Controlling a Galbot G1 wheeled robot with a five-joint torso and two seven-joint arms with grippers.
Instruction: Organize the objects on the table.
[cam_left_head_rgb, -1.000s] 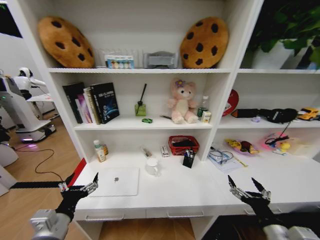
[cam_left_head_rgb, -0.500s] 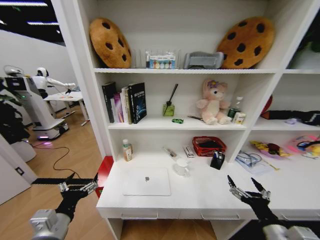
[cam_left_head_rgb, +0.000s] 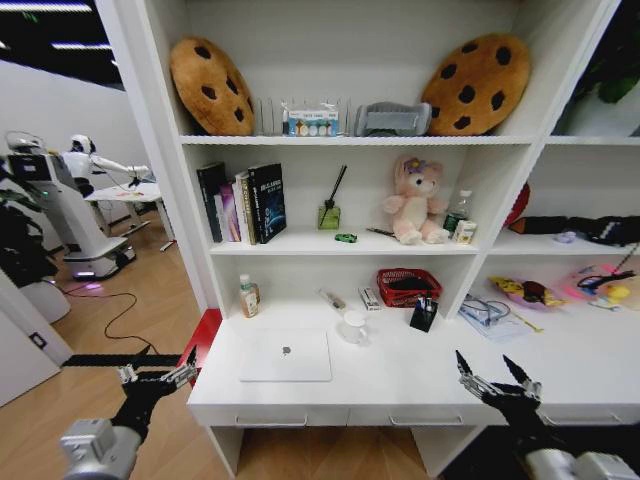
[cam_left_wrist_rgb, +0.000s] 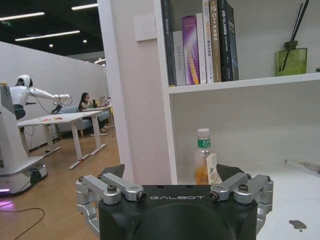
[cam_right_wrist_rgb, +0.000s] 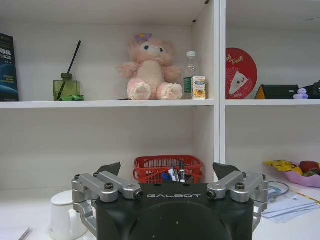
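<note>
The left claw (cam_left_head_rgb: 158, 375) hung with its fingers spread apart and nothing between them, out past the left end of the worktop (cam_left_head_rgb: 400, 375) and over the wooden floor. The right claw (cam_left_head_rgb: 498, 380) was likewise spread wide and empty, poised at the worktop's front edge toward its right side.

Nearest the left claw, the slim silver laptop (cam_left_head_rgb: 286, 356) lay closed and flat on the worktop's left half. Just beyond it stood a white mug (cam_left_head_rgb: 353, 326), and farther back against the shelf wall sat a red basket (cam_left_head_rgb: 402, 287) with a black pen holder (cam_left_head_rgb: 423, 314) in front of it to the right. A small bottle (cam_left_head_rgb: 248, 297) with a white cap stood at the back left corner.

On the shelf above, the tiny green-and-black gadget (cam_left_head_rgb: 346, 238) rested between a reed diffuser (cam_left_head_rgb: 329, 212) and the pink plush bear (cam_left_head_rgb: 414, 203). A row of books (cam_left_head_rgb: 240, 204) leaned at that shelf's left end.

To the right of the pen holder, papers (cam_left_head_rgb: 493, 318) lay on the worktop.
</note>
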